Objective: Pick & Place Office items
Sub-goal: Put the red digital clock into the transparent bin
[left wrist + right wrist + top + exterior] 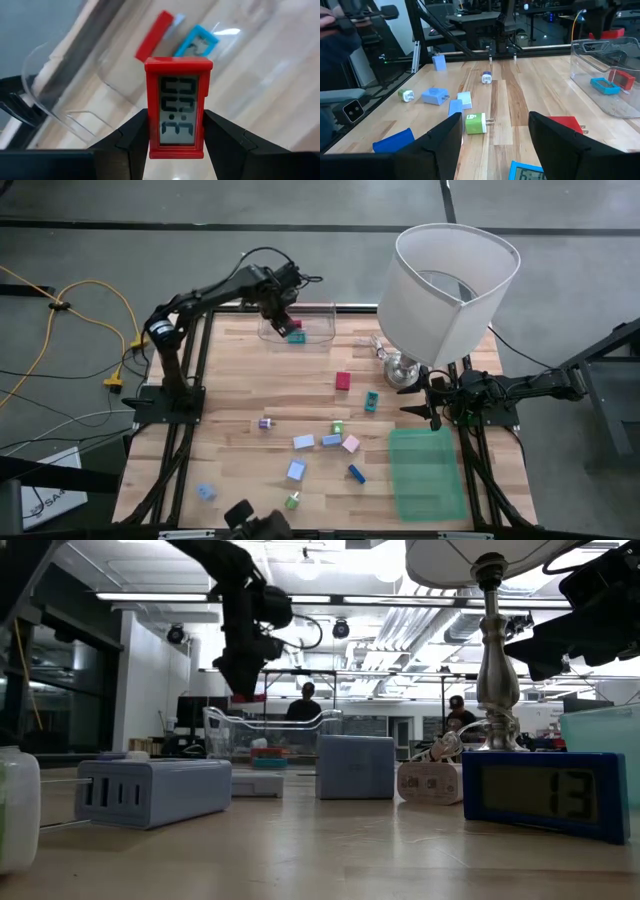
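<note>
**Red clock held over the clear bin**

A tall white lamp stands at the table's far right, beside the waiting right gripper, whose fingers are spread apart above a green bin. Small coloured pieces lie scattered mid-table. The left gripper clamps a small red clock (grey digit display, upright between the fingers) over the clear bin, where a teal clock and another red piece already lie
</note>
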`<state>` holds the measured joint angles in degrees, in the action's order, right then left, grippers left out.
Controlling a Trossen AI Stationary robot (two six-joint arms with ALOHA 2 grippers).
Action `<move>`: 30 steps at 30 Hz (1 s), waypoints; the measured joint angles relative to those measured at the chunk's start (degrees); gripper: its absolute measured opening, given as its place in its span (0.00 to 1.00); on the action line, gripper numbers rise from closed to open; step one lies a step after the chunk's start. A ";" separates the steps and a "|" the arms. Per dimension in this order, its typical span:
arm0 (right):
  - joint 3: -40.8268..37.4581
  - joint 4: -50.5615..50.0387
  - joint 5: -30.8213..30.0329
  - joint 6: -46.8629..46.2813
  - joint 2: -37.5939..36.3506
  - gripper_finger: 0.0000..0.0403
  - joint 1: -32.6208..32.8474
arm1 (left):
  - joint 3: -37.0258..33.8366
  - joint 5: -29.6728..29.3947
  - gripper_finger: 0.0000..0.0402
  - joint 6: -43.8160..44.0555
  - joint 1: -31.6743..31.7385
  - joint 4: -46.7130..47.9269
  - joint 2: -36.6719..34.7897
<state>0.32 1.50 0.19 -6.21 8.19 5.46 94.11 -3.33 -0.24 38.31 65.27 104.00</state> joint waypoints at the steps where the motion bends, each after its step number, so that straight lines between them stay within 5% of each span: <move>1: 0.00 0.00 0.01 0.01 0.00 0.53 0.00 | 0.00 0.02 0.40 -1.19 0.65 -0.20 0.43; 30: 0.00 0.00 0.01 0.00 0.00 0.53 -0.01 | -0.11 1.62 0.40 -7.86 1.97 -3.68 11.23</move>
<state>0.32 1.50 0.20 -6.21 8.19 5.45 94.00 -1.72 -8.10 40.28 61.59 115.23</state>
